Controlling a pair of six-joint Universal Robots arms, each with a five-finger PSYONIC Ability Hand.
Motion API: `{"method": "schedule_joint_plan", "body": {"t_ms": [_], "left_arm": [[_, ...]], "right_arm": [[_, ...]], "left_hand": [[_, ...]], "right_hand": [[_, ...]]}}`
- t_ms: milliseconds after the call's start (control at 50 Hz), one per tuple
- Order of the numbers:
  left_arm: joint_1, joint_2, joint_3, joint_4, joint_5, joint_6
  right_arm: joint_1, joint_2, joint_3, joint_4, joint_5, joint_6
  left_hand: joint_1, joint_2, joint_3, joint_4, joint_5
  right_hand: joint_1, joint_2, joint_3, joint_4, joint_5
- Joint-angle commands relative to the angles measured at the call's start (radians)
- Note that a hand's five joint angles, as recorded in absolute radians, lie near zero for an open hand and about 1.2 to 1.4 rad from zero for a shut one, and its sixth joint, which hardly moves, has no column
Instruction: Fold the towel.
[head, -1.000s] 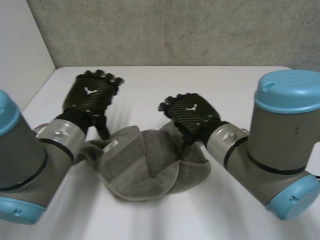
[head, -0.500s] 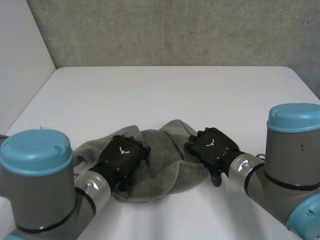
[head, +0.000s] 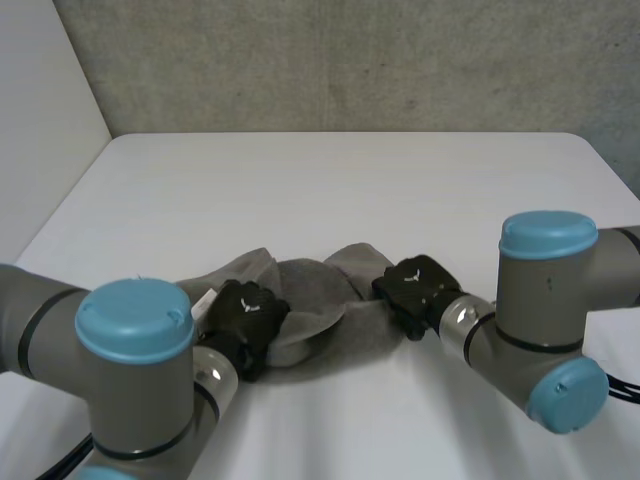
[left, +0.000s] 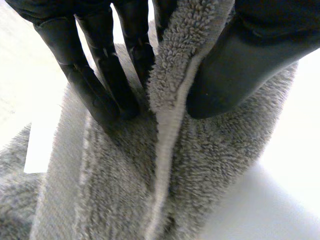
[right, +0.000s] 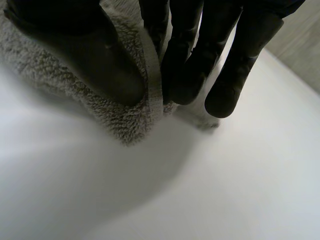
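Left robot hand (head: 248, 312) and right robot hand (head: 418, 288) each pinch the fluffy grey towel (head: 308, 292) by its hem.

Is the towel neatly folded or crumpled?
Crumpled: the towel lies in a rumpled heap, left hand and right hand each pinching an edge.

from the head camera, the left arm (head: 135, 325) covers the towel (head: 310, 295) at its 8 o'clock edge. the fingertips of the left hand (head: 245, 308) and right hand (head: 418, 283) are tucked out of sight in the cloth. the white tag (head: 205, 298) at the towel's 9 o'clock is too small to read.
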Motion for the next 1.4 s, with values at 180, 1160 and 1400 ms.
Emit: {"method": "schedule_joint_plan", "body": {"t_ms": [180,1160,1400], "left_arm": [[0.126,-0.024,0.688,0.076,-0.016,0.092],[0.192,0.196,-0.108,0.049,0.11,0.075],[0.19,0.194,-0.138,0.046,0.103,0.074]], "right_arm": [[0.003,-0.074,-0.483,-0.446,0.166,0.01],[-0.034,-0.239,0.116,0.084,0.016,-0.118],[-0.169,-0.243,0.149,0.056,-0.114,0.019]], "left_hand": [[-0.006,-0.041,-0.059,-0.049,-0.191],[-0.983,-1.018,-1.036,-1.026,-1.168],[-0.992,-1.027,-1.046,-1.035,-1.177]], "right_hand": [[0.103,0.111,0.067,0.057,0.077],[-0.886,-0.877,-0.922,-0.931,-0.911],[-0.971,-0.962,-1.007,-1.017,-0.996]]}}
